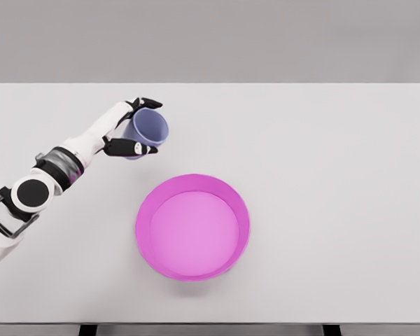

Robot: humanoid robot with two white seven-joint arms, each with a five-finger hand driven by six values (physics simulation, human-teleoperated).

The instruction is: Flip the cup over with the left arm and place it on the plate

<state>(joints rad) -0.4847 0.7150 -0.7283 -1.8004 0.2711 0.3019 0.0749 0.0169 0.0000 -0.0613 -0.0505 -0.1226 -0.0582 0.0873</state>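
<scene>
Left hand point(131, 129) has its fingers wrapped around the small lilac plastic cup point(148, 131), tipped on its side above the white desk point(322, 140), so rotate fully upright before carrying it to the round magenta plate point(192, 226) nearby.

Your non-task items: white desk point(322, 154) filling the view from 9 to 3 o'clock; plain grey wall point(210, 38) at 12.

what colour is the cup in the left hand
Pale blue-purple cup, seen best in the head view.
</scene>
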